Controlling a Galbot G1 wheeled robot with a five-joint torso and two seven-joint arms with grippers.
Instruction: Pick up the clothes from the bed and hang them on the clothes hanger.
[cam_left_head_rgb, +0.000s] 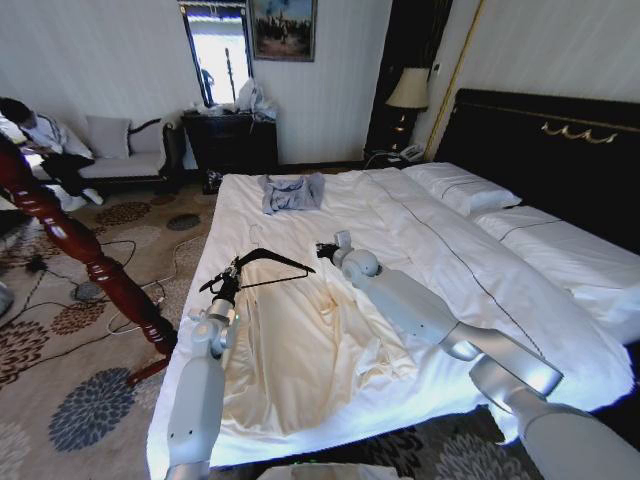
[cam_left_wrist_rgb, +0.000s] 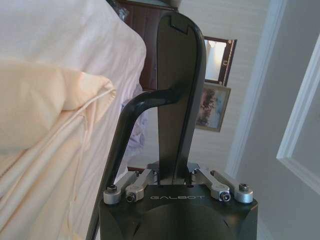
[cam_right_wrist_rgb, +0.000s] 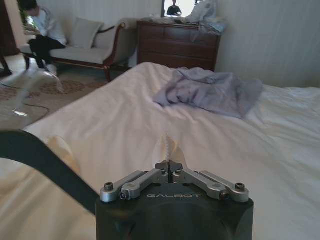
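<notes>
Clothes (cam_left_head_rgb: 320, 345), a long cream garment, lie spread flat on the white sheets of the bed (cam_left_head_rgb: 480, 260), near its foot edge. At the garment's upper end the black clothes hanger (cam_left_head_rgb: 262, 268) is clamped at one end by the left gripper (cam_left_head_rgb: 225, 283). The right gripper (cam_left_head_rgb: 325, 250) sits closed just beyond the hanger, pinching a little peak of cream fabric.

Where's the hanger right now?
In the head view the clothes hanger lies over the cream clothes' top end, left gripper shut on its left end.
</notes>
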